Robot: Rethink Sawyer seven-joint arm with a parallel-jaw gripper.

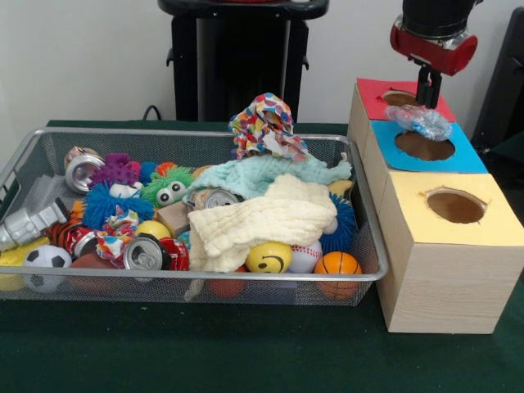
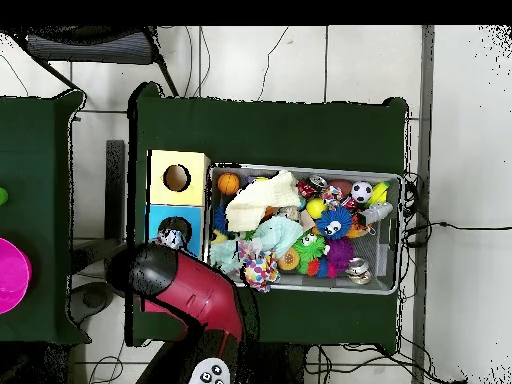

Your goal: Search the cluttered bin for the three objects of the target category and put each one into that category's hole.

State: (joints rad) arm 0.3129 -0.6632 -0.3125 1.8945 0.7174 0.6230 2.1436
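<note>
My gripper hangs above the row of three boxes at the right in the front view, its narrow fingers close together. A crumpled clear plastic wrapper hangs from the fingertips, over the far rim of the blue box's hole. From overhead the wrapper shows at the edge of the blue box, while the red arm hides the gripper itself. The wire bin holds cloths, crushed cans, balls and fuzzy toys.
A red-topped box stands behind the blue one and a yellow-topped box in front, each with a round hole. The bin sits close beside the boxes. A cream cloth and a mint cloth cover much of the pile.
</note>
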